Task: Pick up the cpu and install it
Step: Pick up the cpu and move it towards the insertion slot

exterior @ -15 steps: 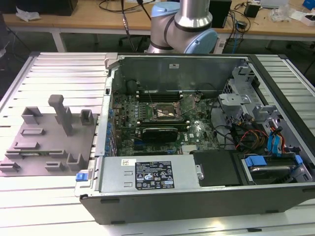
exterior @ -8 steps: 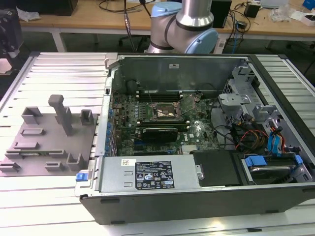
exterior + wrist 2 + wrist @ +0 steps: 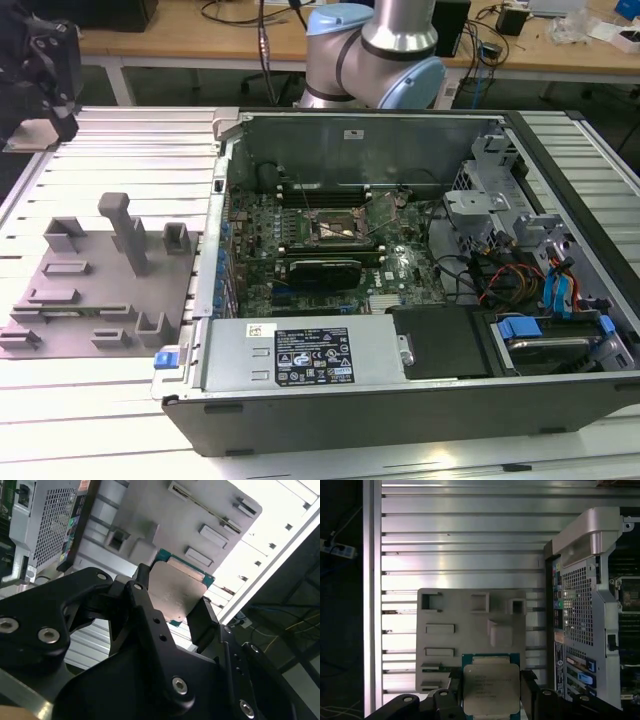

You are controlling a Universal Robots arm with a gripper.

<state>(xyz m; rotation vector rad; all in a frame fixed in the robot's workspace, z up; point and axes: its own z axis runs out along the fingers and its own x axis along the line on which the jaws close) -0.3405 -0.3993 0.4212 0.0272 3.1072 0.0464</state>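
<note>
The cpu [image 3: 175, 587] is a small flat square chip with a silvery-grey metal lid on a green board. In the second wrist view it sits clamped between the two black fingers [image 3: 201, 617] of the black metal gripper [image 3: 173, 599], which press on two opposite edges. It is lifted clear, with the pale grey moulded plastic tray [image 3: 200, 510] well below it.

In the first wrist view the cpu [image 3: 491, 687] faces the camera lid-up — the fingers [image 3: 530, 692] are closed to the chip's width and hold nothing else. Under it lie the tray [image 3: 470, 615] and the ribbed aluminium bench [image 3: 460, 530]. The perforated back wall of the open grey computer case [image 3: 577, 595] stands beside the tray.

In the exterior view the gripper [image 3: 48, 70] hangs over the bench's [image 3: 130, 140] far corner at the exterior view's left, beyond the tray's [image 3: 90, 290] far edge. It is well apart from the case [image 3: 400, 400], where the dark square socket [image 3: 335, 228] lies open on the green board. The grey-and-blue arm [image 3: 375, 50] rises behind the case.

The chip looks light, thin and stiff. Its smooth lid is probably slippery, and I judge the underside contacts easily damaged — so the edges, where the fingers sit now, are the safest hold.
</note>
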